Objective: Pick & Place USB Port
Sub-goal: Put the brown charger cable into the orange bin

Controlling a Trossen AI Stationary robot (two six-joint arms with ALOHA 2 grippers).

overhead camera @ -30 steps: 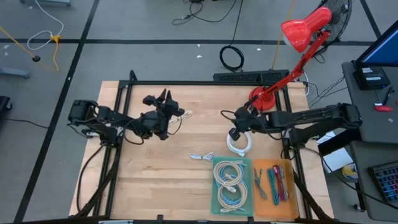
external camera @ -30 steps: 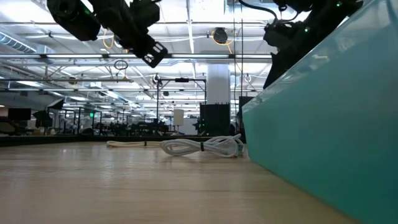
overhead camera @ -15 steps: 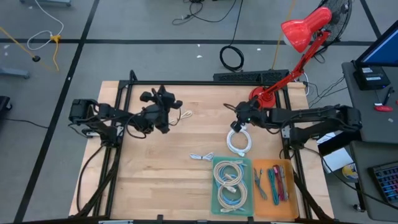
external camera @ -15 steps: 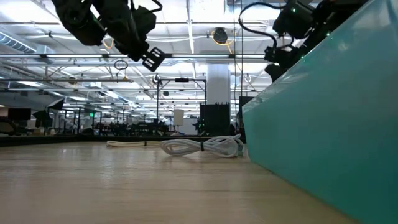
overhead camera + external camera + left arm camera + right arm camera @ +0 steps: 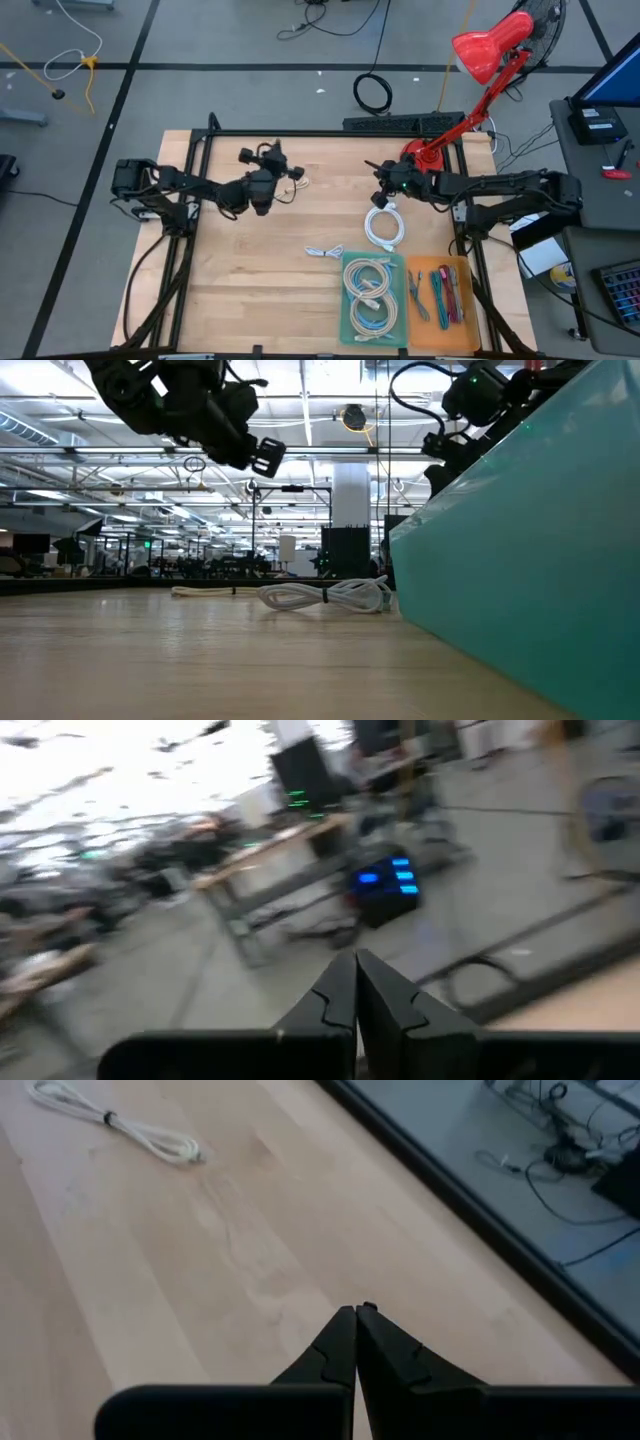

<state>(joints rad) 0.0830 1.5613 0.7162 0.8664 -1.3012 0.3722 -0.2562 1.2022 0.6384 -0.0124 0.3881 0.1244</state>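
From above, the left hand (image 5: 285, 172) hung over the far-left part of the wooden desk (image 5: 250, 290), toward eleven o'clock from the desk's middle. Its fingers (image 5: 340, 995) were pressed together with nothing between them, and its own camera looked out over the room rather than down at the wood. A small white cable (image 5: 297, 184) lay on the desk just beside that hand, at about four o'clock from it.

The right hand (image 5: 378, 172) hung over the far-right part of the desk, near the base of the red lamp (image 5: 480, 55). Its fingers (image 5: 350, 1345) were likewise closed tight and empty, pointing across bare wood. A coiled white cable (image 5: 384, 226) lay on the desk at six o'clock from this hand, close by but not touched.

Nearer the front edge, a teal tray (image 5: 348, 300) held two more coiled cables (image 5: 368, 290), and an orange tray (image 5: 462, 310) touching it at three o'clock held a few small tools. Another small white cable (image 5: 323, 252) lay loose on the wood at ten o'clock from the teal tray. From desk height, a white bundled cable (image 5: 325, 596) lay beside the teal wall.
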